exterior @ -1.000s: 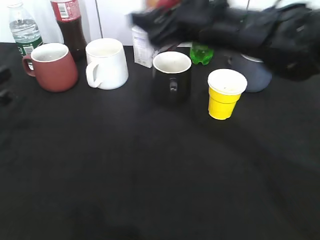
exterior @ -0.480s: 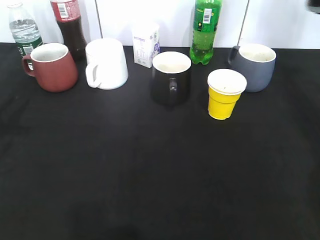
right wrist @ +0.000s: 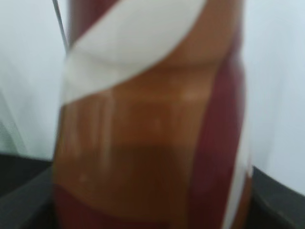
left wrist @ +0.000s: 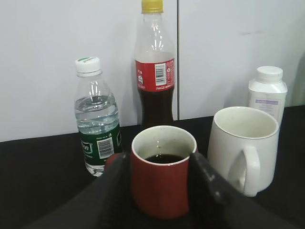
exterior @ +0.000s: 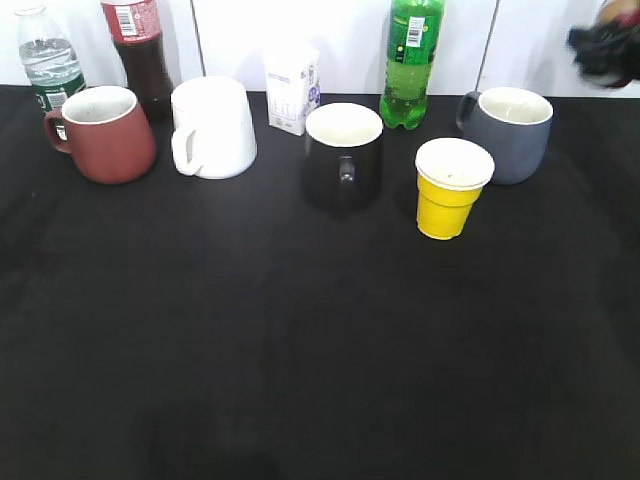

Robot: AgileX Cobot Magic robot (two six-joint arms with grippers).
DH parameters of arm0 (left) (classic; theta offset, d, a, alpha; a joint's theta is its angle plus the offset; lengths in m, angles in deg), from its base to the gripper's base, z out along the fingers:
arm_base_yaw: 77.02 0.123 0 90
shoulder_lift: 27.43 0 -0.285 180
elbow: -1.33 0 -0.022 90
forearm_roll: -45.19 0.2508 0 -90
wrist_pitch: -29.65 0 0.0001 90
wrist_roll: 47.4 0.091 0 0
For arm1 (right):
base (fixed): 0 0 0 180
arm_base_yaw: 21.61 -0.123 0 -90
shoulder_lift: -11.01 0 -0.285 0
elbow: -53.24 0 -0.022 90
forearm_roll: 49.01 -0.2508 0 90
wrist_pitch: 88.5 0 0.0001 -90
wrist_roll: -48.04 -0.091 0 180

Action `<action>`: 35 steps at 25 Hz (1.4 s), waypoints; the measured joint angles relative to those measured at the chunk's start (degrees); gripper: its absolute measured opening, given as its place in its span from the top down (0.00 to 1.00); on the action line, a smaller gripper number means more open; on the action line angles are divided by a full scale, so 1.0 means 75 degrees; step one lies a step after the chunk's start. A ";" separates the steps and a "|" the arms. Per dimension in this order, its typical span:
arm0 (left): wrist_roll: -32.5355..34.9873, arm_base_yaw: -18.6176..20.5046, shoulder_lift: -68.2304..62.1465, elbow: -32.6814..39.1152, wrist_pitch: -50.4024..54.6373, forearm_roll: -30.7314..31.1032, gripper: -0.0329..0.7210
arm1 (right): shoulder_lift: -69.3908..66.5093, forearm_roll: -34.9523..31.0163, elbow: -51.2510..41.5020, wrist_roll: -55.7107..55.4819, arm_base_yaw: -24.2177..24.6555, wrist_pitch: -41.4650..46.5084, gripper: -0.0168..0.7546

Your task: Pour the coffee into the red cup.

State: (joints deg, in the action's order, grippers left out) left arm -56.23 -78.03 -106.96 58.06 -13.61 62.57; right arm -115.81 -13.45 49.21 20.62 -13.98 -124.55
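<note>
Red cup (left wrist: 162,176), table's far-left corner: coffee inside; my right jaws seemingly grasping coffee bottle (right wrist: 152,119); left's half open, empty.

Little of the robot's body is visible. In the left wrist view, the left end effector (left wrist: 159,191) has two matte black fingers (left wrist: 207,183), broad, with smooth rounded edges and faint specks on the surface. In the exterior view, the right arm (exterior: 607,45) is only a blurred black shape at the upper right edge.

Black table (exterior: 300,350) against white wall (exterior: 240,40)
</note>
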 joint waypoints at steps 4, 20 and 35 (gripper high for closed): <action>0.0000 0.0000 0.0000 0.0000 0.0000 0.0000 0.55 | -0.0777 0.1208 0.0986 -0.0730 0.0002 -0.0052 0.29; 0.0000 0.0000 0.0000 0.0000 0.0000 0.0000 0.55 | -0.2725 0.0987 0.2329 0.0161 0.0073 -0.0859 0.27; 0.0000 0.0000 0.0000 0.0000 0.0000 0.0000 0.55 | -0.2131 0.0947 0.1394 0.0144 0.0073 -0.0761 0.16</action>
State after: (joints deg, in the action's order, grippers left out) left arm -56.23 -78.03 -106.96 58.06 -13.61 62.57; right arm -131.79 -6.34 59.67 21.70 -13.43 -130.25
